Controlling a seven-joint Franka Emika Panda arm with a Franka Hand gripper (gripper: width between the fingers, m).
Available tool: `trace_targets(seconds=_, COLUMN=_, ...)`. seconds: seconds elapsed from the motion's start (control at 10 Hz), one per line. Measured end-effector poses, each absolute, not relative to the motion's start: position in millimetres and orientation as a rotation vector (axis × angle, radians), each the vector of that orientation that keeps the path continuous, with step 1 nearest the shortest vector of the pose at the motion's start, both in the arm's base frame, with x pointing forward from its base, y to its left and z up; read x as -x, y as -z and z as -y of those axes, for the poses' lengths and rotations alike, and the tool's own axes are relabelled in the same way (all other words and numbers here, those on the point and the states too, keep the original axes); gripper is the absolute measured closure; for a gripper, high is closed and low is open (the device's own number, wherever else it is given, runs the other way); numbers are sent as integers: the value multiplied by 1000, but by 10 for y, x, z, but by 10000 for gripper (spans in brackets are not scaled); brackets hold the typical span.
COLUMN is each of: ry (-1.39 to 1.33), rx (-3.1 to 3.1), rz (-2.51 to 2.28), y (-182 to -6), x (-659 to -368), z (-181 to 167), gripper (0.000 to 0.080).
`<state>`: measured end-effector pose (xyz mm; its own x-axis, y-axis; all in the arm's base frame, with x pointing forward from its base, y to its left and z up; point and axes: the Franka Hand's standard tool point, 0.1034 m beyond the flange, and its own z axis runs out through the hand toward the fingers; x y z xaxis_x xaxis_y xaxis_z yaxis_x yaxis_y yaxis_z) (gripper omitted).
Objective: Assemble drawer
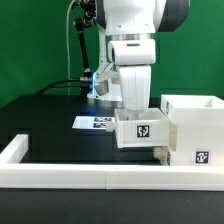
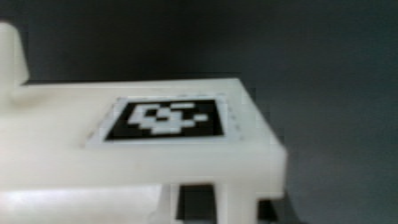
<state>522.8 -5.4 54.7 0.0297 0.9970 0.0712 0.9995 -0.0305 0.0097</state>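
Observation:
My gripper point(image 1: 135, 108) reaches down onto a small white tray point(image 1: 141, 131) with a black-and-white tag on its front, and is shut on it. The tray hangs just above the black table, right beside the open front of the tall white housing point(image 1: 196, 128) on the exterior view's right. In the wrist view the tray point(image 2: 169, 150) fills the lower left of the frame, with its tag point(image 2: 167, 118) facing up. My gripper point(image 2: 231, 206) shows only as pale shapes at the frame's edge. The second tray's front edge shows low on the housing.
A low white border wall point(image 1: 90, 177) runs along the front and left of the black table. The marker board point(image 1: 94, 122) lies flat behind the tray. A black lamp stand point(image 1: 78, 50) and cables stand at the back.

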Motion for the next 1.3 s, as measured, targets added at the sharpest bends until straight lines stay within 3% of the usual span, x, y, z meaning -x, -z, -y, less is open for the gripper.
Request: trace_targets(seconds=1.3, ry=95, rx=2220, rz=2155, y=-519, x=-5338, z=-60, gripper=755)
